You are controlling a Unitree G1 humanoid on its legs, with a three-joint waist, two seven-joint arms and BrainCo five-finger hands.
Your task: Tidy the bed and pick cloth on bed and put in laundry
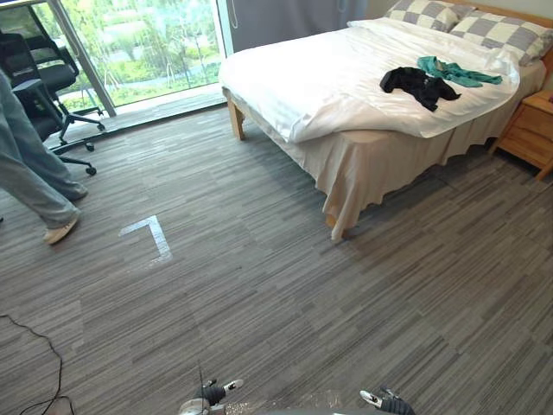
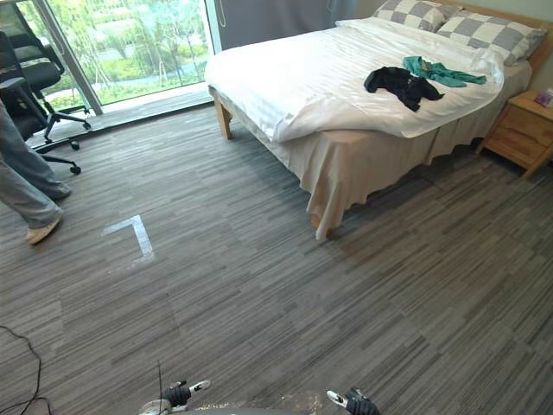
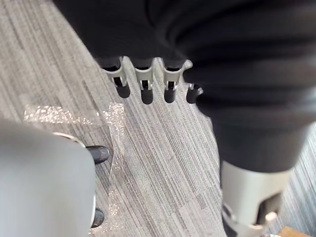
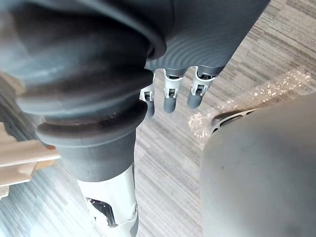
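Observation:
A black cloth (image 1: 418,85) lies crumpled on the white duvet of the bed (image 1: 328,78), towards its right side. A teal cloth (image 1: 454,71) lies just behind it, touching it. The duvet hangs over the near edge and is rumpled at the corner. Two checked pillows (image 1: 467,22) sit at the head. Both hands hang low, far from the bed across open carpet: my left hand (image 1: 213,393) and my right hand (image 1: 384,400). In the wrist views the left hand's fingers (image 3: 143,86) and the right hand's fingers (image 4: 170,94) point straight down over the carpet, holding nothing.
A person's legs (image 1: 30,173) stand at the left beside a black office chair (image 1: 43,78). A wooden nightstand (image 1: 531,130) stands right of the bed. A glass door (image 1: 138,43) is behind. A white tape corner (image 1: 151,235) marks the carpet.

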